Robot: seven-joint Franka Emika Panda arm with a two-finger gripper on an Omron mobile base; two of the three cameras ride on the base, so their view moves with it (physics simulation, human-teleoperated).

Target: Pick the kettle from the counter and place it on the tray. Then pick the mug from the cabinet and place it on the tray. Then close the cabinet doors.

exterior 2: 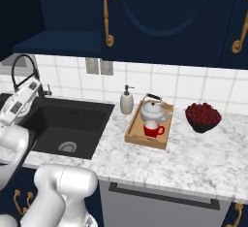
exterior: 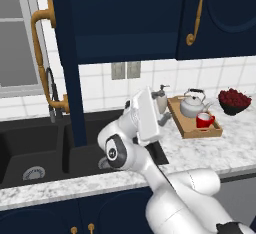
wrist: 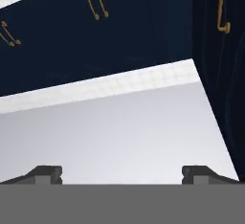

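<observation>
The silver-grey kettle [exterior: 192, 103] [exterior 2: 154, 108] stands on the wooden tray [exterior: 189, 128] [exterior 2: 131, 133] on the marble counter [exterior: 220, 150] [exterior 2: 193, 158]. The red mug [exterior: 204, 120] [exterior 2: 152, 128] sits on the tray just in front of the kettle. The cabinet [exterior: 125, 18] [exterior 2: 48, 22] shows a dark, bare inside. Its left door [exterior: 67, 78] swings out over the sink; the right door [exterior: 220, 13] [exterior 2: 164, 12] is shut. My white hand [exterior: 144, 115] [exterior 2: 22, 102] hovers over the sink, left of the tray. My gripper [wrist: 124, 174] is open and holds nothing.
A black sink [exterior: 35, 150] [exterior 2: 68, 124] with a dark faucet [exterior: 52, 93] [exterior 2: 22, 66] lies below my hand. A white soap pump [exterior: 161, 99] [exterior 2: 127, 101] stands left of the tray, and a dark bowl of red fruit [exterior: 234, 100] [exterior 2: 203, 117] to its right.
</observation>
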